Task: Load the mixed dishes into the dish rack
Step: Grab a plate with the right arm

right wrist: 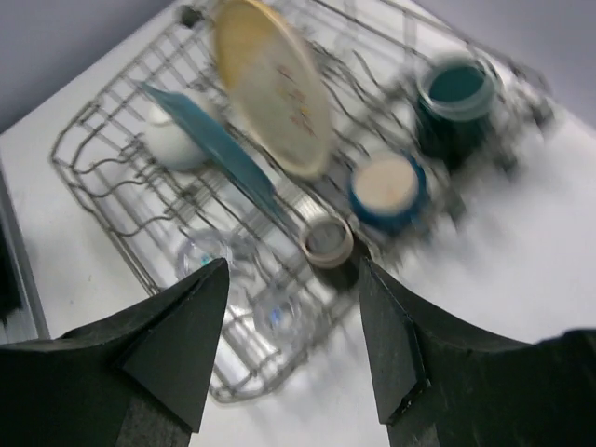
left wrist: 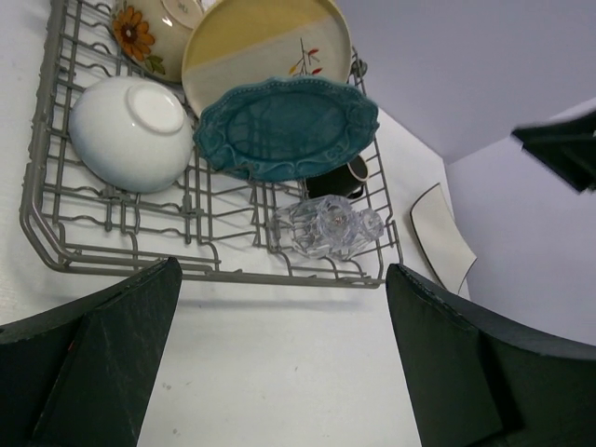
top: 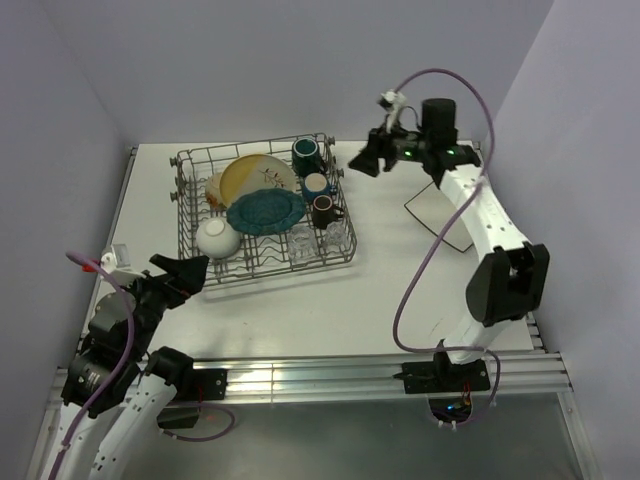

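Note:
The grey wire dish rack [top: 270, 274] holds a yellow-cream plate [top: 258, 178], a teal scalloped plate [top: 266, 211], a white bowl [top: 217, 237], three mugs [top: 316, 186] and clear glasses [top: 318, 238]. A white square plate [top: 440, 215] lies flat on the table to the right of the rack. My left gripper [top: 190, 268] is open and empty over bare table just short of the rack's near rim [left wrist: 233, 273]. My right gripper [top: 365, 158] hangs open and empty above the rack's far right corner. Its blurred wrist view looks down on the mugs [right wrist: 386, 191] and glasses [right wrist: 205, 256].
A flower-patterned bowl [left wrist: 140, 33] leans at the rack's back left. Walls close in at the back and both sides. An aluminium rail [top: 330, 375] runs along the table's near edge by the arm bases. The right arm's purple cable [top: 420, 270] loops over the table.

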You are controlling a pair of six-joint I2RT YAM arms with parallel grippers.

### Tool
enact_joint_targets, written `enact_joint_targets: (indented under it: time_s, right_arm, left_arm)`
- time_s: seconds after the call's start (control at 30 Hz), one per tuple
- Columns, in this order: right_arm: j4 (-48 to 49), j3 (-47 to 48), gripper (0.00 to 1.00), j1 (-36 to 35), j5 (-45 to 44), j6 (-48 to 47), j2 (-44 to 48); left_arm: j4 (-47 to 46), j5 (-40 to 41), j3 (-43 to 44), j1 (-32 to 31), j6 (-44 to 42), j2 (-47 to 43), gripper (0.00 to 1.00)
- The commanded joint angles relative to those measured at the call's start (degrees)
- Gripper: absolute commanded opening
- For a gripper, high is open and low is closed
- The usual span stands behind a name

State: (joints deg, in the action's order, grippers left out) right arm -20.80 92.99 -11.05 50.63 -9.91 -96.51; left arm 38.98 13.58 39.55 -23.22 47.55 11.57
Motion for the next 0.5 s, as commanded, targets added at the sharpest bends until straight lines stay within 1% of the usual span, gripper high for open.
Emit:
enact_joint_targets:
  time_s: [0.0, 0.03, 0.07, 0.1, 0.17, 0.2, 0.23, 0.27, 0.33, 0.37, 0.47]
  right_arm:
    - [-2.9, -8.5, 0.65, 7.1, -8.2, 7.9, 5.9]
    - [-3.4, -12.4, 0.65, 8.7, -11.6, 8.6, 8.4]
    - [-3.5, -14.2, 0.65, 10.2, -14.0, 11.8, 9.5]
    - [-3.6, -15.9, 0.65, 13.7, -16.1, 13.3, 10.5]
    - [-3.6, -21.1, 0.65, 16.6, -21.5, 18.1, 12.7]
    - [-3.6, -22.4, 0.65, 19.1, -23.5, 19.6, 13.3]
    - [-3.6, -24.1, 0.65, 20.2, -25.2, 20.8, 14.4]
    - [-3.8, -26.3, 0.65, 21.1, -29.1, 23.0, 14.9]
    - [-4.4, -27.9, 0.65, 23.8, -31.3, 24.2, 16.0]
    - [-4.9, -29.1, 0.65, 24.4, -33.5, 25.4, 16.3]
    - [-6.0, -31.3, 0.65, 26.6, -36.5, 27.3, 16.9]
  left_arm:
    - [0.0, 3.2, 0.7, 0.0, 1.6, -2.4, 0.99]
    - [0.3, 3.7, 0.4, 0.0, 2.3, -3.7, 0.99]
    - [0.2, 4.3, 0.2, 0.0, 3.1, -4.3, 0.99]
    - [-0.1, 4.3, -0.1, 0.0, 3.2, -4.8, 0.99]
    - [-1.4, 3.6, -1.1, 0.0, 3.0, -6.2, 0.99]
    - [-1.8, 2.9, -1.5, 0.0, 3.0, -6.4, 0.99]
    - [-2.2, 2.5, -2.0, 0.0, 3.1, -6.3, 0.99]
    - [-2.9, 2.1, -2.4, 0.0, 3.0, -6.0, 0.99]
    - [-3.4, 0.5, -2.5, 0.0, 2.8, -4.2, 0.99]
    - [-3.3, 0.0, -2.5, 0.0, 2.6, -3.4, 0.99]
    - [-2.9, -1.2, -1.7, 0.0, 1.8, -0.2, 0.99]
